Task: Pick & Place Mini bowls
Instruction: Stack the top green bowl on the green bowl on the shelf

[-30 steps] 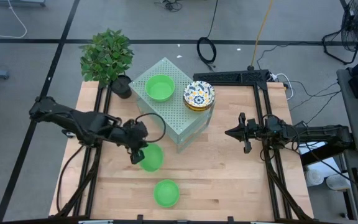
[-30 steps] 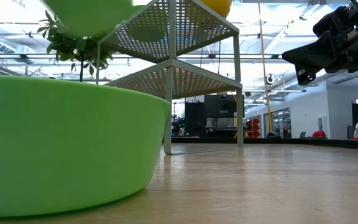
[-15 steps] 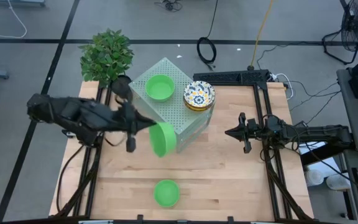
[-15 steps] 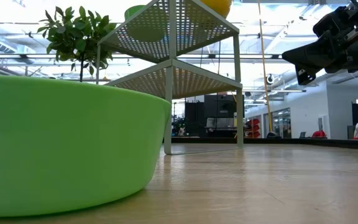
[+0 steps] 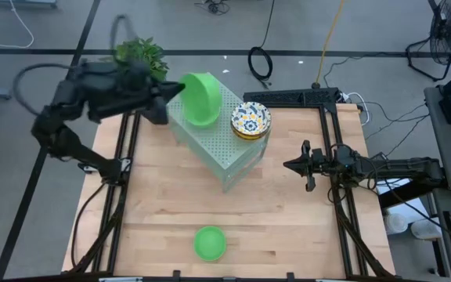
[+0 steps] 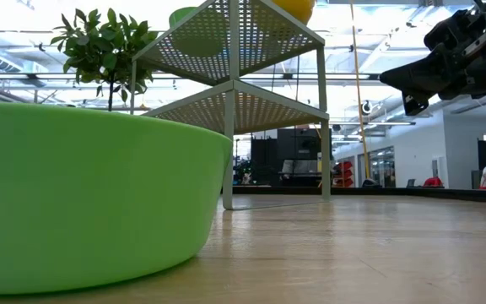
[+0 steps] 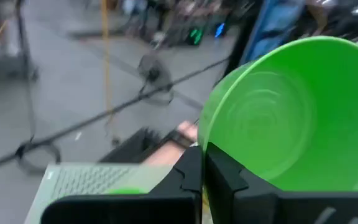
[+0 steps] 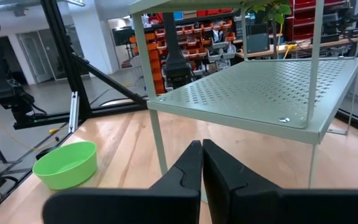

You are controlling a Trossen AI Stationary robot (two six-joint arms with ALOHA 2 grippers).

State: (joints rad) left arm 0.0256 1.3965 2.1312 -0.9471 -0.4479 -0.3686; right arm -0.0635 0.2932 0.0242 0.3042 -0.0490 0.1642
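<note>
Above a wooden table point(image 5: 288, 204), the left gripper point(image 5: 172, 88) is pinching a green mini bowl point(image 5: 203, 96) by its rim, tilting it over the perforated box point(image 5: 229, 145) apparently for stacking, while the right gripper point(image 5: 300, 166) is idling closed.

Robotics lab or workshop, open-plan industrial hall. Pale wooden counter point(image 5: 288, 204) with black metal frame rails point(image 5: 326, 102) stands on grey concrete floor point(image 5: 37, 23) marked with dark lines; loose black cables point(image 5: 260, 63) and a yellow cord point(image 5: 332, 31) run beyond its far edge. Black floor fan point(image 5: 449, 31) off its far right corner. Red and orange storage bins on racks point(image 8: 188, 43), glazed walls with ceiling strip lights point(image 6: 395, 80), seated person in red point(image 6: 433, 181) in background.
</note>
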